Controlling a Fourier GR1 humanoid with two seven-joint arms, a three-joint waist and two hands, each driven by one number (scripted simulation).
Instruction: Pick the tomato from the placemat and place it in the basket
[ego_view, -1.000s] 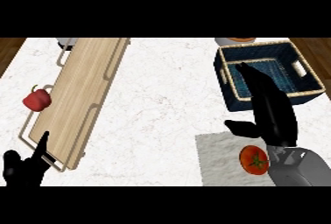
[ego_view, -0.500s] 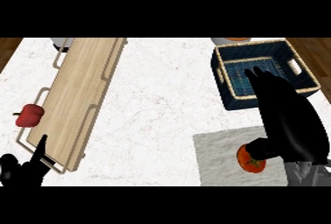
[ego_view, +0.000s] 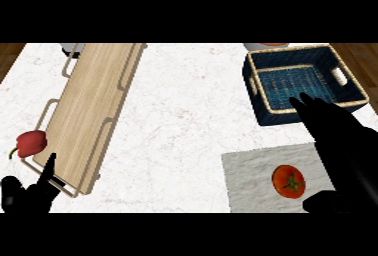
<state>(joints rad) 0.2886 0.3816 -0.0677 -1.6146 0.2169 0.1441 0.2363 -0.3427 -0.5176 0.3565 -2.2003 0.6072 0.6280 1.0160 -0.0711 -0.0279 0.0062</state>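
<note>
The right hand (ego_view: 345, 145) hangs open at the frame's right, beside the tomato (ego_view: 289, 181), which lies on the placemat (ego_view: 251, 172) at lower right. Likely smooth, round and bruisable: cup its sides, then carry to the basket (ego_view: 260, 95).

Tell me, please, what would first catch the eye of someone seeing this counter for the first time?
Probably the red tomato on the grey placemat at the lower right, with the black right hand stretched open over the placemat's right side. Beyond its fingertips sits the blue basket with a tan rim. A long wooden board runs down the left, a red pepper beside it and the left hand resting at the lower left corner.
</note>
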